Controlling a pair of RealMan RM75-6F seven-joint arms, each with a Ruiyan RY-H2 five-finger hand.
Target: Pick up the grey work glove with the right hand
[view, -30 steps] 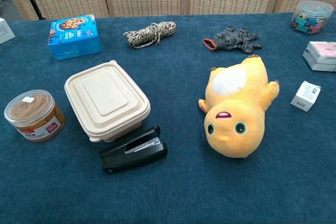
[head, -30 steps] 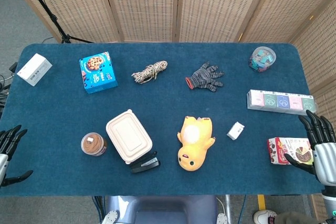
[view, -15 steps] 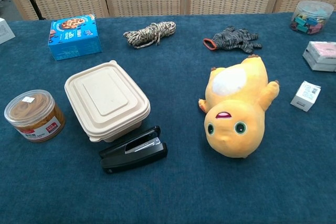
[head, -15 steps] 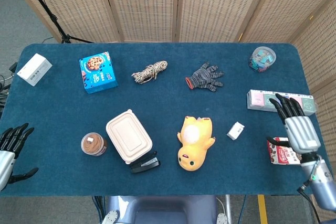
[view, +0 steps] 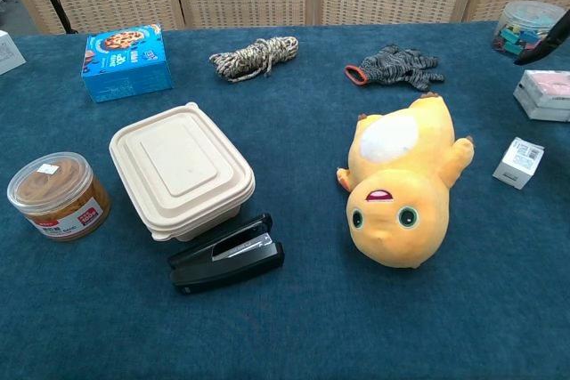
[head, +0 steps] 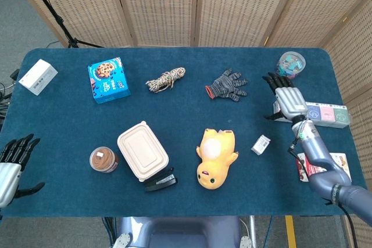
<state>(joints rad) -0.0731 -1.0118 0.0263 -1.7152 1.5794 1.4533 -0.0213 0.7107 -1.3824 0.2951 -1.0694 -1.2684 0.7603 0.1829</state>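
right robot hand [head: 286, 98] released, fingers spread, cut off in chest view; grey work glove [head: 226, 85] untouched

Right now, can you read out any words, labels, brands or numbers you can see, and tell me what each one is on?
Nothing can be read.
Blue cookie box: print on the lid, too blurred.
Round jar: red and white label, characters too small.
Small white box: dark marking, unreadable.
Pastel box row: round emblems, no legible text.
Snack box near the right arm: print too small.
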